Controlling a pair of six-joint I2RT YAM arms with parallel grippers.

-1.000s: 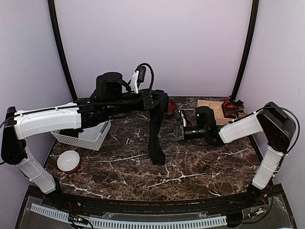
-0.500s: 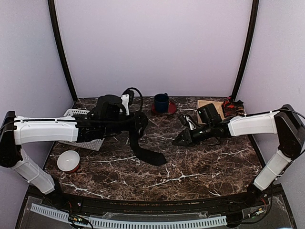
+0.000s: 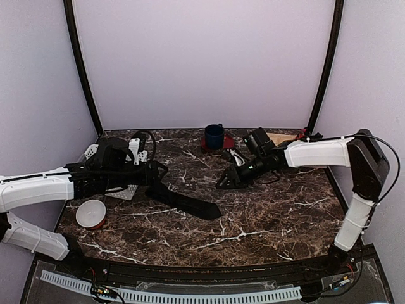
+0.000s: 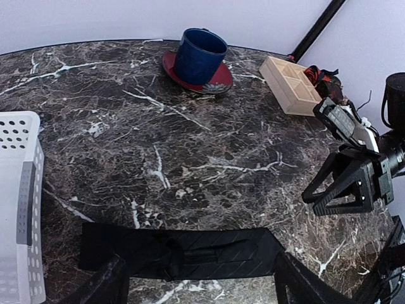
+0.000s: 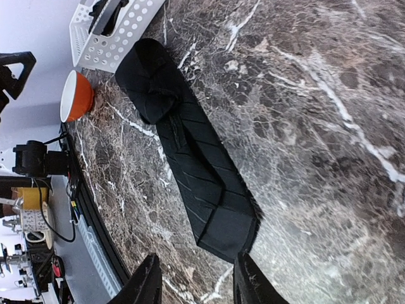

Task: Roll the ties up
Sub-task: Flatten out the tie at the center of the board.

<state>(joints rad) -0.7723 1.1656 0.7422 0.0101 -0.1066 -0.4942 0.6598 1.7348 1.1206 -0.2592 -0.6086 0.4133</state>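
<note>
Black fabric, the necktie [image 3: 187,201] lies flat on the marble worktop [image 3: 272,215], a short strip with a bunched fold partway along. The left gripper [image 4: 201,259] sits well above it with its jaws spread wide. In the left wrist view the tie runs crosswise just ahead of and below them, and each finger [image 4: 104,282] overlaps one end of the strip. They do not touch the cloth. The right gripper [image 3: 223,183] reaches in from the other side, its jaws also apart and holding nothing. The tie's squared end lies just ahead of these jaws, near but not touching. A white basket [image 4: 18,190] stands beside the left jaws. An orange-and-white bowl [image 3: 92,213] sits nearer the arm bases, and a blue mug [image 4: 199,56] on a red saucer [image 4: 212,79] stands well beyond both jaws.
</note>
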